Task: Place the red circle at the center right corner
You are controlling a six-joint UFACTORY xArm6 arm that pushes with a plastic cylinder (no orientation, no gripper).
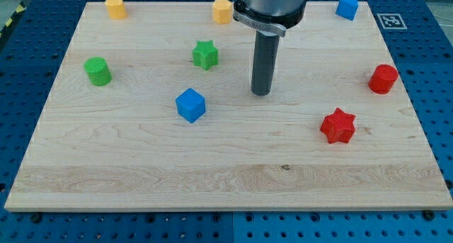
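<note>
The red circle [383, 78], a short red cylinder, stands near the board's right edge at about mid height. My tip [261, 93] rests on the board near its middle, well to the left of the red circle and apart from every block. A red star [337, 126] lies below and to the left of the red circle. A blue cube [190, 105] lies to the left of my tip, and a green star [205, 55] lies up and to its left.
The wooden board [226, 179] lies on a blue perforated table. A green cylinder [98, 71] stands at the left. A yellow block [115, 6] stands top left, an orange block [222, 10] top middle beside the rod's mount, and a blue block [347, 7] top right.
</note>
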